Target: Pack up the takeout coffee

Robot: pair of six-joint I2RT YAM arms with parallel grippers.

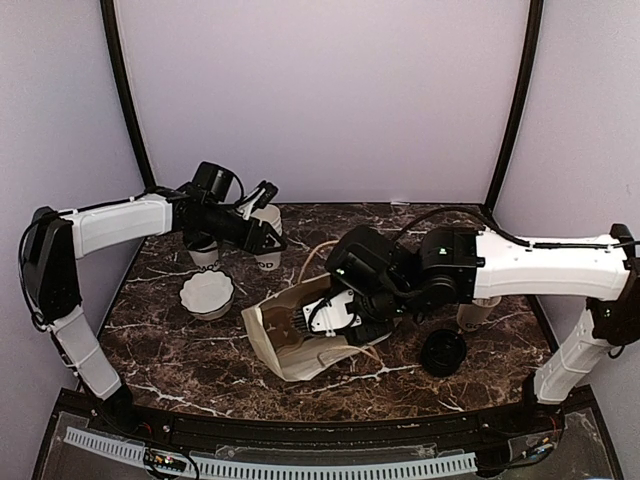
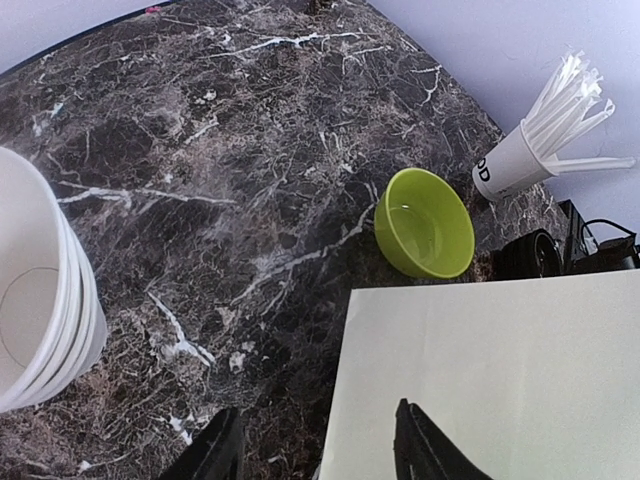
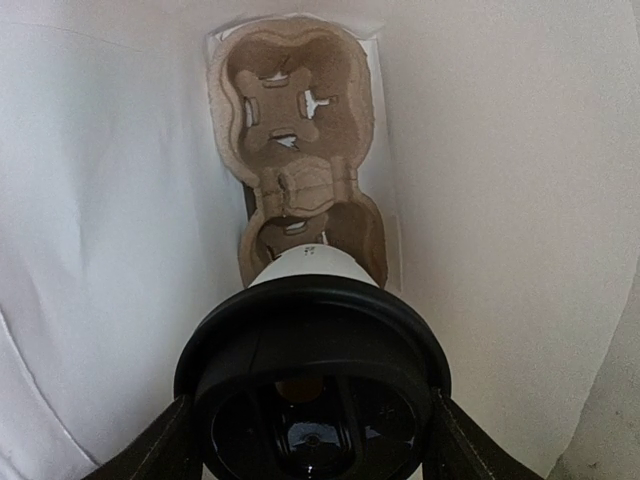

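**First speaker:** Where is the takeout coffee?

**Second speaker:** It is a white paper cup with a round black lid, clamped between the fingers of the right gripper. The gripper reaches deep into a pale paper bag, which stands on the dark marble table with its mouth facing up. In the right wrist view the cup hangs over the nearer well of a brown cardboard carrier. The farther well is empty.

**First speaker:** And the left gripper?

**Second speaker:** It hovers over the back left part of the table. Its fingers are spread, and nothing shows between them.

**First speaker:** What would make this step go well?

**Second speaker:** Probably centring the cup's base over the near well and lowering it straight, so it seats without catching the ridge between the wells. The lid hides the base, so whether it already touches the carrier cannot be told. The grip should loosen only once the cup stands firm. The arm should then back out through the bag's mouth without dragging its soft wall.
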